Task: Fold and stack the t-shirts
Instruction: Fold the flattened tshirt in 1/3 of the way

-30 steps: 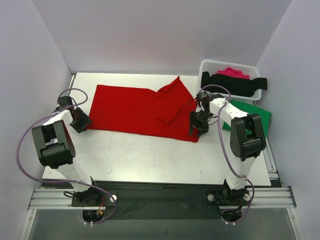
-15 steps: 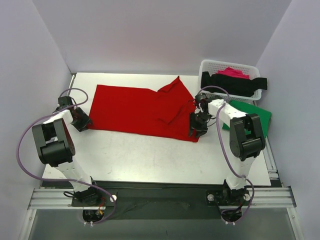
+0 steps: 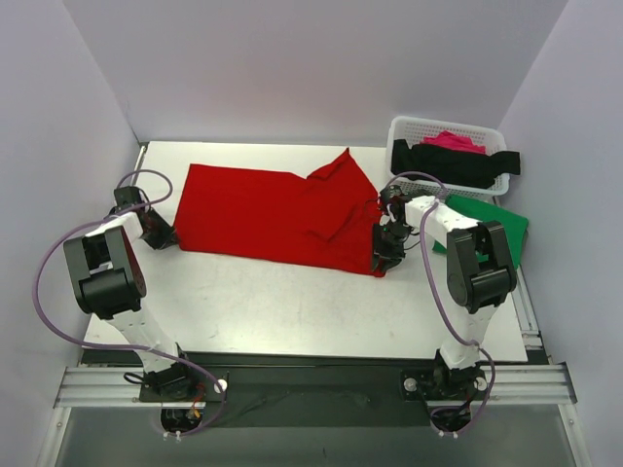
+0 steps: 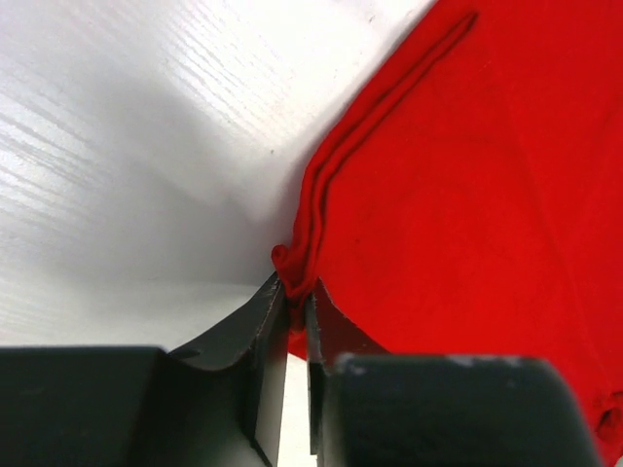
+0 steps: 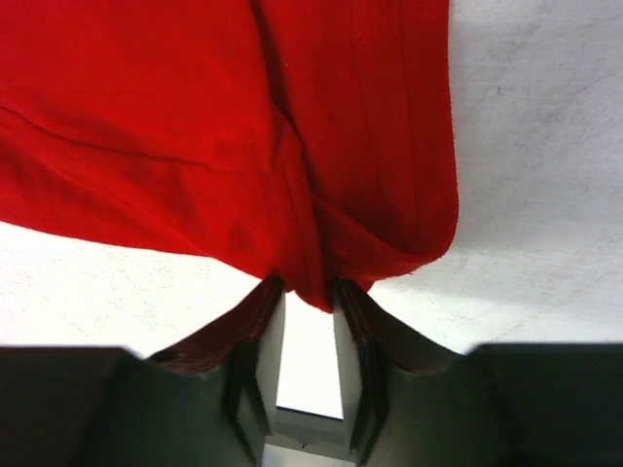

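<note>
Red cotton short-sleeved t-shirt (image 3: 277,214) is spread across the white bench (image 3: 292,302), partly folded already I'd say. Left fingers (image 4: 255,341) clamp its near-left corner, right fingers (image 5: 255,336) its near-right. Green shirt (image 3: 492,229) lies right; black shirt (image 3: 458,163) and pink shirt (image 3: 456,141) sit in the white lattice basket (image 3: 399,126).

A white table (image 3: 292,302) stands between plain pale lilac walls (image 3: 292,68) in even light, with a metal rail (image 3: 533,381) along its near edge.

No text, label, brand, number or sign can be read in any of the three views.
</note>
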Controlling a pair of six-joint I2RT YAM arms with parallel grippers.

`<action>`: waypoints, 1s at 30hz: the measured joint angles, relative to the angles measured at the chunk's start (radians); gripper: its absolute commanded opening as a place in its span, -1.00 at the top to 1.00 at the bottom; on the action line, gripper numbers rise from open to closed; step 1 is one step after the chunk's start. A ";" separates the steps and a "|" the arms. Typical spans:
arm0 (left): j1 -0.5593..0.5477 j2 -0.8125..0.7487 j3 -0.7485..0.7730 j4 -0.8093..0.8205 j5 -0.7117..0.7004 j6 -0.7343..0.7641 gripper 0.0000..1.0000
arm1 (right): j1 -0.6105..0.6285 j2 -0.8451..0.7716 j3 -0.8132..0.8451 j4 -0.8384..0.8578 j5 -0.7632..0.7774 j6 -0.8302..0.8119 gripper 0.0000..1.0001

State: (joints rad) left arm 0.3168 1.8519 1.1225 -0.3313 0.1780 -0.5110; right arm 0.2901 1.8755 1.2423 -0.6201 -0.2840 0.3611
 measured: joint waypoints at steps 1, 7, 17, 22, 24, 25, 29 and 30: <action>0.000 0.004 0.004 0.000 0.003 -0.001 0.77 | 0.000 0.000 0.000 0.000 0.000 -0.001 0.59; 0.000 0.028 0.034 -0.001 0.014 0.003 1.00 | 0.000 0.000 0.000 -0.001 0.008 -0.010 1.00; 0.000 0.034 0.049 -0.008 0.004 0.056 1.00 | 0.000 0.000 0.039 -0.062 0.059 -0.061 1.00; -0.001 0.034 0.052 -0.013 -0.006 0.079 1.00 | 0.000 0.001 0.061 -0.092 0.078 -0.098 1.00; -0.001 0.034 0.053 -0.014 -0.010 0.085 1.00 | 0.000 0.002 0.061 -0.102 0.079 -0.109 1.00; -0.001 0.033 0.053 -0.014 -0.010 0.088 1.00 | 0.000 0.004 0.061 -0.106 0.079 -0.113 1.00; -0.001 0.031 0.053 -0.016 -0.014 0.099 1.00 | 0.006 0.016 0.061 -0.116 0.074 -0.128 1.00; -0.001 0.030 0.052 -0.017 -0.016 0.102 1.00 | 0.006 0.022 0.061 -0.118 0.072 -0.130 1.00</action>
State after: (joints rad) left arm 0.3157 1.8820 1.1744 -0.3485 0.1616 -0.4091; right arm 0.2962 1.8977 1.3033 -0.7383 -0.2123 0.2306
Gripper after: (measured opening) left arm 0.148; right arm 0.034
